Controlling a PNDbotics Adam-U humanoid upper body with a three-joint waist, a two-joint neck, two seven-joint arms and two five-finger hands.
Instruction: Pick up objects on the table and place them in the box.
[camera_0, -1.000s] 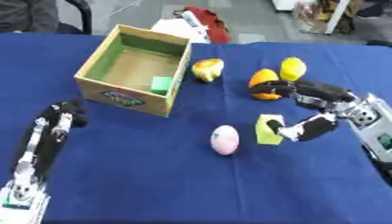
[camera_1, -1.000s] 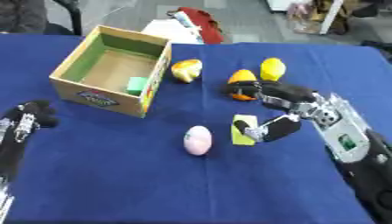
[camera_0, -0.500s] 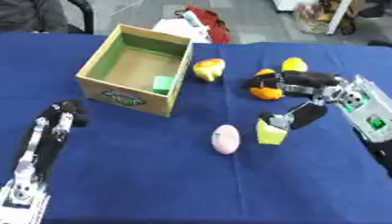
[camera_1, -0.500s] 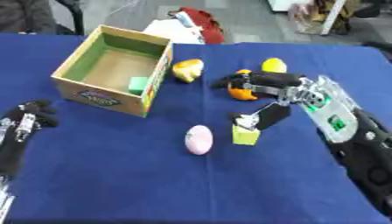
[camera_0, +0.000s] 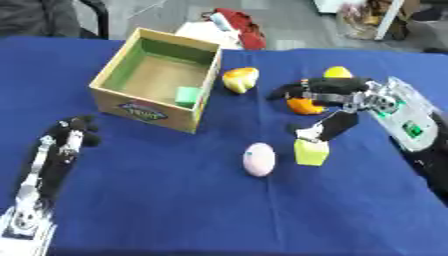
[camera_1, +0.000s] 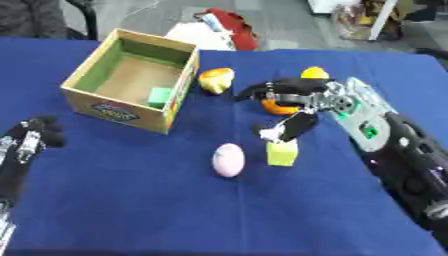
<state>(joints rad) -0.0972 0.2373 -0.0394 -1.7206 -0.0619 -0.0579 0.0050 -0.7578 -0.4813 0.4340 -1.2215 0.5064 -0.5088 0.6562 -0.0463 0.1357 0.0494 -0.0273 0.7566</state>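
Right hand (camera_0: 337, 107) spread open above yellow-green block (camera_0: 311, 152) at centre right, open cardboard box (camera_0: 113, 72) seen upper left, left hand (camera_0: 72, 131) partly open at lower left

Our right hand (camera_0: 337, 107) is black with a silver, green-marked wrist; our left hand (camera_0: 68, 134) is black.

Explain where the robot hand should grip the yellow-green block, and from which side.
Probably from above, pinching two opposite flat side faces of the yellow-green block. It stands upright and apart from the pink egg, and the right robot hand is open just above it.
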